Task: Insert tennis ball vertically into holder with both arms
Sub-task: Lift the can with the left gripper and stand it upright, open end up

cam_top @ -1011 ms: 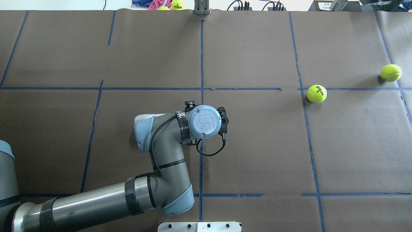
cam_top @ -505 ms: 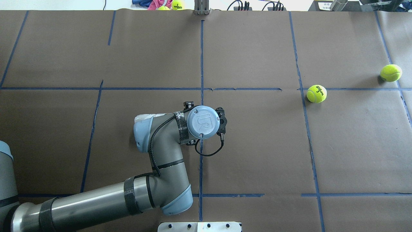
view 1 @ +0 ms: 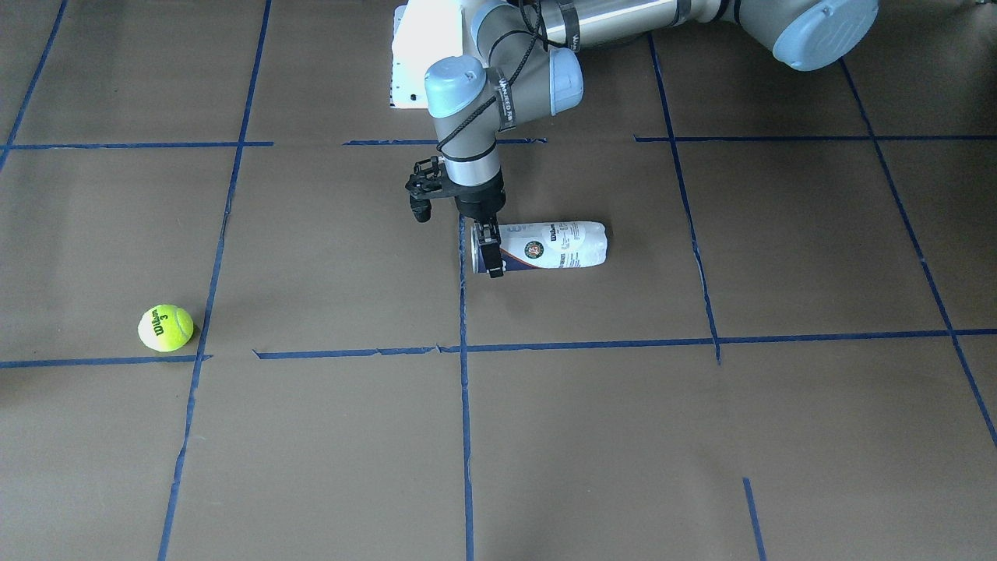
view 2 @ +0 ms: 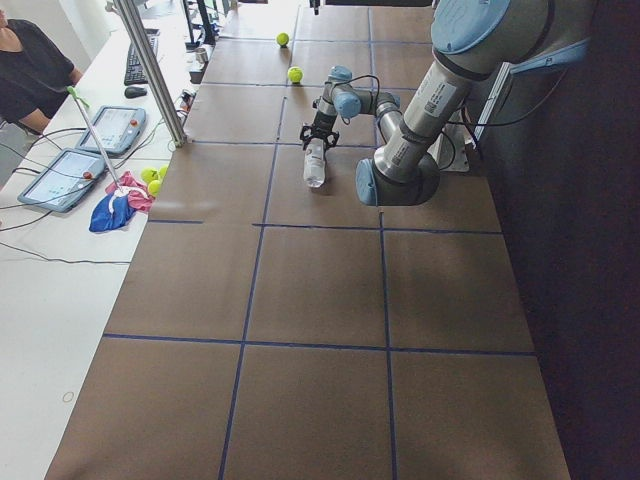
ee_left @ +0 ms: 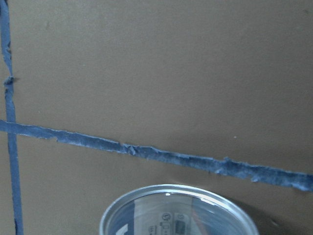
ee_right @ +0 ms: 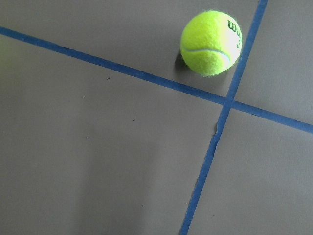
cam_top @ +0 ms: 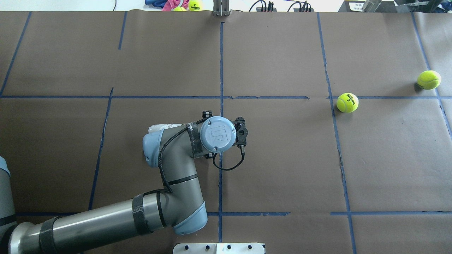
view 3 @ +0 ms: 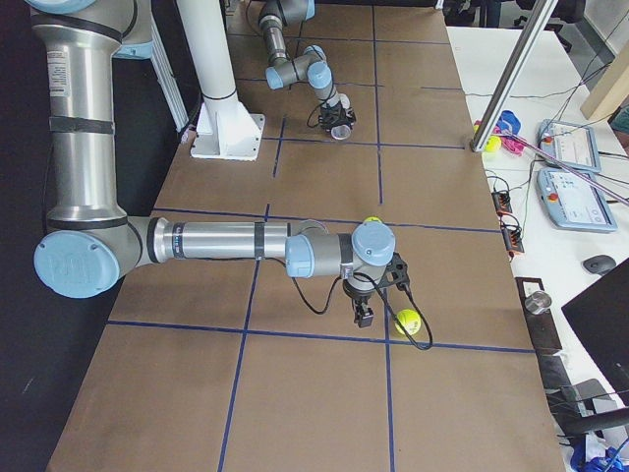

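The holder (view 1: 557,245), a clear can with a white and navy label, lies on its side mid-table, its mouth toward the tennis ball's side. My left gripper (view 1: 491,249) points down at the mouth end, fingers closed on the can. The left wrist view catches the holder's metal rim (ee_left: 176,186). Overhead, my left arm hides all but a white sliver of the holder (cam_top: 160,127). The tennis ball (view 1: 165,327) (cam_top: 347,102) rests by a tape crossing. My right gripper (view 3: 364,315) shows only in the exterior right view, close beside a tennis ball (view 3: 408,322); I cannot tell its state.
A second ball (cam_top: 429,79) lies near the overhead view's right edge. More balls and a cloth (cam_top: 176,4) sit past the far edge by a metal post (cam_top: 221,8). The white base plate (cam_top: 219,248) is at the near edge. A person (view 2: 30,70) sits at the side desk.
My left wrist has slid a little toward the overhead view's left, along the holder. The holder's visible end and both balls have stayed put.
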`<state>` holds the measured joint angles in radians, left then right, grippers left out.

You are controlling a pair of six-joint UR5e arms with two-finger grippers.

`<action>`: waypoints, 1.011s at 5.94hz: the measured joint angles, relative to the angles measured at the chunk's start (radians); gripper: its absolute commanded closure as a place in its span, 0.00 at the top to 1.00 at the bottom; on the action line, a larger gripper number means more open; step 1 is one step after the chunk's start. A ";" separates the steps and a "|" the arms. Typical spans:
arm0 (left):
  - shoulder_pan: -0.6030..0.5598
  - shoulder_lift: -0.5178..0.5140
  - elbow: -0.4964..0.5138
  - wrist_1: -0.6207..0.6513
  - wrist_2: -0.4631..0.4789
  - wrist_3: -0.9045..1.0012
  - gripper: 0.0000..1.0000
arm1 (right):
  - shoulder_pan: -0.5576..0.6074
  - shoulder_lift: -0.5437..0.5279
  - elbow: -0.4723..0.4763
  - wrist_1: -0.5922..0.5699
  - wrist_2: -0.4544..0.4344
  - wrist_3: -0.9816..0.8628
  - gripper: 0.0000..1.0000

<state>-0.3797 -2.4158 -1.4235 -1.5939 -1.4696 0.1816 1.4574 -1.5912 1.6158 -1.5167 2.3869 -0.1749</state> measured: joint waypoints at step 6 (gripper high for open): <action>-0.073 0.037 -0.142 -0.572 0.001 -0.296 0.81 | -0.004 0.009 0.008 0.003 0.019 0.019 1.00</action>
<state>-0.4523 -2.3789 -1.5653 -2.1654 -1.4683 -0.1139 1.4536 -1.5821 1.6239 -1.5132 2.4054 -0.1558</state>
